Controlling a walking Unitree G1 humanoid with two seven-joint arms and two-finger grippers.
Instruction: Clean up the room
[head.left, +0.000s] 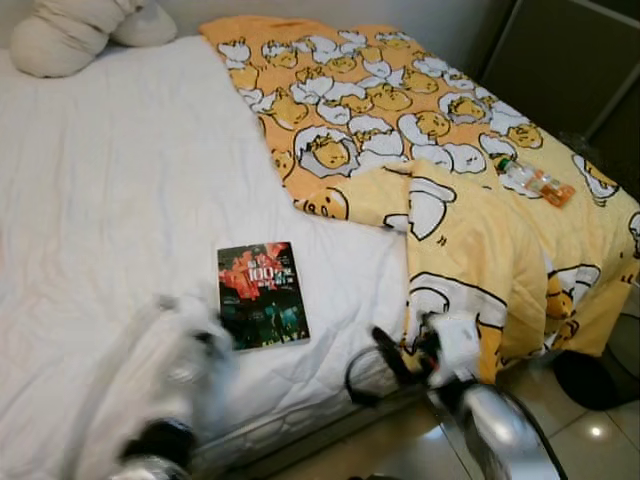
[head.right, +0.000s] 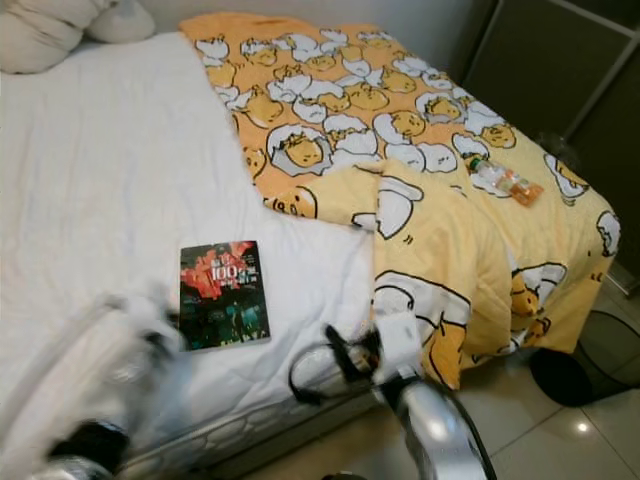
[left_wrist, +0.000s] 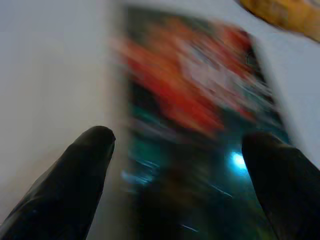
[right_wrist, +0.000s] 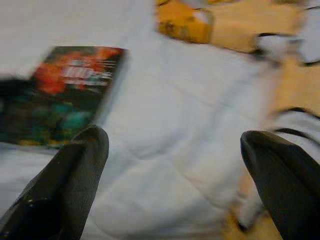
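With the book (head.left: 262, 295) lying flat near the bed's (head.left: 120, 200) front edge, the open left pincer (left_wrist: 177, 150) should straddle one cover edge and slide under, while the right pincer (right_wrist: 175, 150), also open, waits just off the blanket (head.left: 400, 130).

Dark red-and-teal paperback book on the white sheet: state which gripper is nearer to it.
Left. The left gripper, fingers open, hovers at the book's near edge; the right gripper, open, sits further away beside the yellow quilt.

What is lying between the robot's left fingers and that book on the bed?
Nothing visible. The book lies flat on the bare white sheet, and the left gripper is open right before it. The yellow blanket and bottle lie off to the right.
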